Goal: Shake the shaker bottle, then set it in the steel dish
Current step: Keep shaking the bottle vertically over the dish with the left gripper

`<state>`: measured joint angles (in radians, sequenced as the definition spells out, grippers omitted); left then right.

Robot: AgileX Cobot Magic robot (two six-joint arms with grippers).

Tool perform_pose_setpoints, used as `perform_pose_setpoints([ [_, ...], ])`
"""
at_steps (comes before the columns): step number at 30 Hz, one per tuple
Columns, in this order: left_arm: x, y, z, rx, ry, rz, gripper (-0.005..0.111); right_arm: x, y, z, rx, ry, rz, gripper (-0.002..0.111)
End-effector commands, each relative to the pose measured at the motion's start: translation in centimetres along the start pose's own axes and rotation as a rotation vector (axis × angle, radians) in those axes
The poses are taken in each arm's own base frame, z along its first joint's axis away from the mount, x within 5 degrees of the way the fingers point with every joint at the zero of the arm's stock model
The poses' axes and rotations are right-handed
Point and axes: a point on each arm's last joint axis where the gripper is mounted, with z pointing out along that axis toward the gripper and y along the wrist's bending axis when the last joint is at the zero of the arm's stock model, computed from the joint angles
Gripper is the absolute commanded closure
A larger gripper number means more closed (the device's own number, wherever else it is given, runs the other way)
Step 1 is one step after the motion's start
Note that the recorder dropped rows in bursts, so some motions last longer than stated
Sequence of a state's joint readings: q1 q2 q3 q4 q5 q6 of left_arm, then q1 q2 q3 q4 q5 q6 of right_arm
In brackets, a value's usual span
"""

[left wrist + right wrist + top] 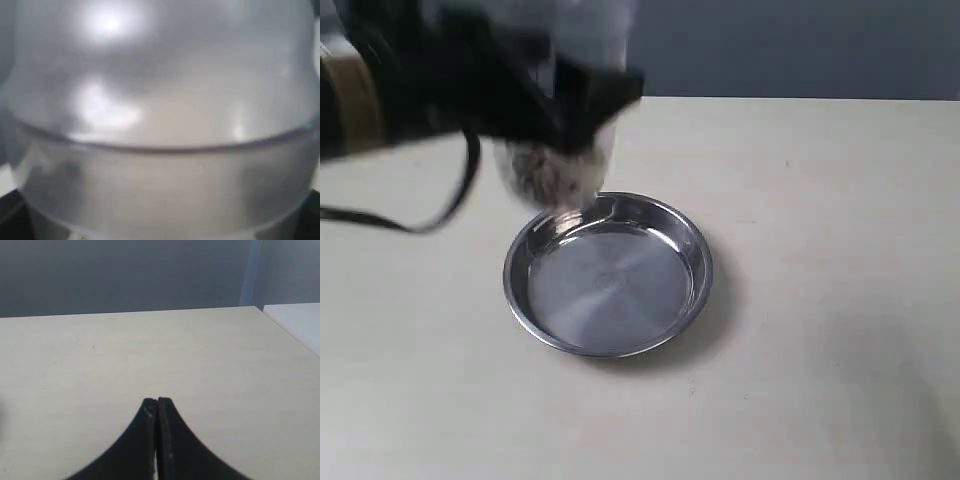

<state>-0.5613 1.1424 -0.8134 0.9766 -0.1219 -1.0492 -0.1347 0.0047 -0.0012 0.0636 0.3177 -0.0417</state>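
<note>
Left hand (575, 105) around granule-laden shaker bottle (555, 175)

Exterior view from high, angled down onto table (820, 330) and steel dish (610, 285), left wrist view tight against shaker bottle (160, 100), right wrist view low, looking across same table.

Nothing legible appears in any view: the shaker bottle (552, 172), upper left of the exterior view, is too blurred to read.

The shaker bottle (550, 175) is frosted grey with brown speckles, the steel dish (610, 285) silver, the table (820, 250) cream.
</note>
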Motion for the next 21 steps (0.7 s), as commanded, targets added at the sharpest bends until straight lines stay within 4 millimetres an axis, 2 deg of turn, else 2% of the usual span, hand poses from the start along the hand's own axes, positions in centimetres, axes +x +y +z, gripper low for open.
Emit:
perform_pose_setpoints([
  [1,7.9,0.6,2.6,-0.002,0.255,-0.106,0.106,-0.1,0.0,0.0,0.005,-0.016,-0.005,0.109],
  [2,7.6,0.4,2.6,0.011,0.238,-0.145,0.106,-0.1,0.0,0.0,0.005,-0.016,-0.005,0.109],
  [3,2.7,-1.0,1.1,0.138,0.022,-0.131,0.106,-0.1,0.0,0.0,0.005,-0.016,-0.005,0.109],
  [4,-0.4,-1.5,0.1,0.174,-0.094,-0.045,0.106,-0.1,0.0,0.0,0.005,-0.016,-0.005,0.109],
  [5,-3.9,-1.5,-1.5,0.119,-0.191,0.055,0.106,-0.1,0.0,0.0,0.005,-0.016,-0.005,0.109],
  [6,-3.3,-1.2,-1.2,0.086,-0.148,0.028,0.106,-0.1,0.0,0.0,0.005,-0.016,-0.005,0.109],
  [7,3.0,-0.4,1.1,0.016,0.101,-0.047,0.106,-0.1,0.0,0.0,0.005,-0.016,-0.005,0.109],
  [8,7.5,-0.4,2.4,0.028,0.247,-0.091,0.106,-0.1,0.0,0.0,0.005,-0.016,-0.005,0.109],
  [9,8.6,-0.7,2.7,0.071,0.256,-0.135,0.106,-0.1,0.0,0.0,0.005,-0.016,-0.005,0.109],
  [10,6.4,-1.5,2.2,0.148,0.148,-0.129,0.106,-0.1,0.0,0.0,0.005,-0.016,-0.003,0.109],
  [11,2.2,-2.0,1.2,0.190,-0.009,-0.055,0.106,-0.1,0.0,0.0,0.005,-0.016,-0.003,0.109],
  [12,-0.7,-2.3,-0.1,0.178,-0.100,-0.009,0.106,-0.1,0.0,0.0,0.005,-0.016,-0.003,0.109],
  [13,-0.5,-2.2,-0.5,0.156,-0.083,-0.006,0.106,-0.1,0.0,0.0,0.005,-0.016,-0.003,0.109],
  [14,2.7,-1.8,0.4,0.108,0.048,-0.018,0.106,-0.1,0.0,0.0,0.005,-0.016,-0.003,0.109],
  [15,6.7,-1.1,1.7,0.064,0.205,-0.020,0.106,-0.1,0.0,0.0,0.005,-0.016,-0.003,0.109],
  [16,8.3,-0.5,2.3,0.028,0.273,-0.047,0.106,-0.1,0.0,0.0,0.005,-0.016,-0.003,0.109],
  [17,7.6,-0.6,2.2,0.032,0.247,-0.067,0.106,-0.1,0.0,0.0,0.005,-0.016,-0.003,0.109],
  [19,2.0,-1.8,0.5,0.134,0.009,-0.037,0.106,-0.1,0.0,0.0,0.005,-0.016,-0.003,0.109],
  [21,-4.2,-2.8,-2.5,0.181,-0.231,0.087,0.106,-0.1,0.0,0.0,0.005,-0.016,-0.003,0.109],
])
